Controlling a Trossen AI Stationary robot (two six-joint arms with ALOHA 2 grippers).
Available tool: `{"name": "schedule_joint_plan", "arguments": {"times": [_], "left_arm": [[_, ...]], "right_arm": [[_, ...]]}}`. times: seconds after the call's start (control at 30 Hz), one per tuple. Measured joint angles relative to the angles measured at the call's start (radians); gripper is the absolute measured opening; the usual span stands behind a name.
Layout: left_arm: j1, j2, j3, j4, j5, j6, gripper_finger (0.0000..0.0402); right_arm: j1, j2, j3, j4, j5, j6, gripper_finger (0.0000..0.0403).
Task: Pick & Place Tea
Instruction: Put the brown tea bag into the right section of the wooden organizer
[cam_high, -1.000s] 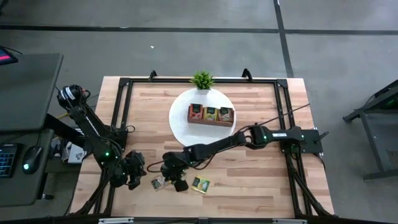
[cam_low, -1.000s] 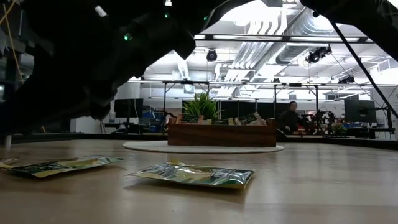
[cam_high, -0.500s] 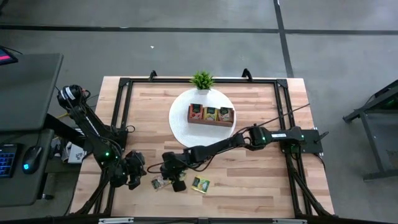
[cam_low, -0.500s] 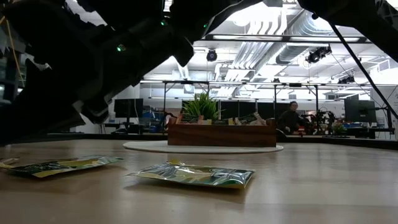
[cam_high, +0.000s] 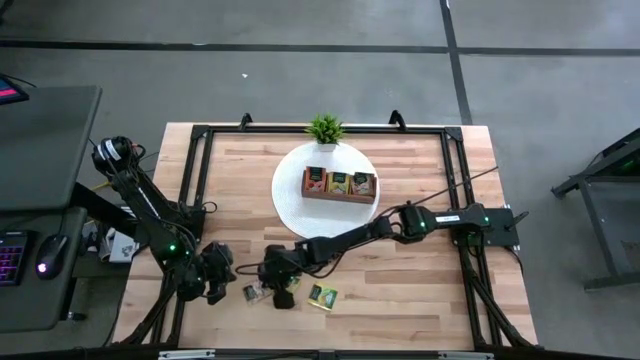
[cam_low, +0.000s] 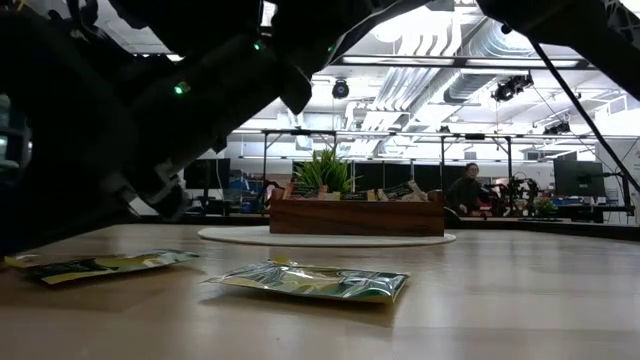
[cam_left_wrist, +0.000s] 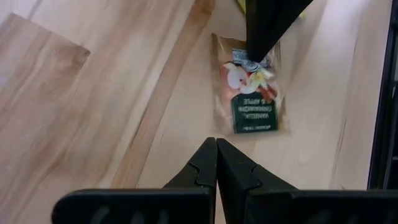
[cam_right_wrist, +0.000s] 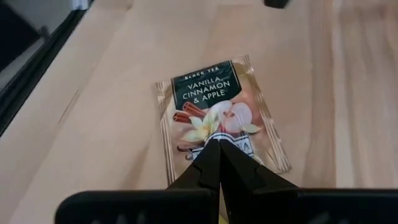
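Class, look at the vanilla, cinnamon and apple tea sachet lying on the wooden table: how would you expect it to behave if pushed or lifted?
The vanilla, cinnamon and apple sachet lies flat on the table, so it probably slides rather than rolls or tips. Its thin, slightly wrinkled wrapper suggests it is light and floppy. The right hand, shut, points down onto it; so low an edge looks hard to get under.

Lighting: bright, even, overhead; ceiling lamps (cam_low: 430, 25) glare. Arms backlit black. Soft shadow under right gripper (cam_right_wrist: 217, 155). Sachet (cam_right_wrist: 217, 118) print sharp.

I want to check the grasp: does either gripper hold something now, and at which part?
Nothing is held. The right gripper, shut, presses its tip on the vanilla sachet near one end. The left gripper, shut, hovers beside it.
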Motion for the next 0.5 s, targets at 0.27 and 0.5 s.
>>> {"name": "schedule_joint_plan", "arguments": {"times": [0.27, 0.5], "left_arm": [[0.001, 0.0, 0.0, 0.012, -0.098, -0.068, 0.0], [0.001, 0.0, 0.0, 0.006, -0.142, -0.225, 0.001]], "right_arm": [[-0.031, -0.002, 0.001, -0.067, 0.024, 0.176, 0.0], [-0.057, -0.002, 0.0, -0.089, 0.058, 0.256, 0.0]]}}
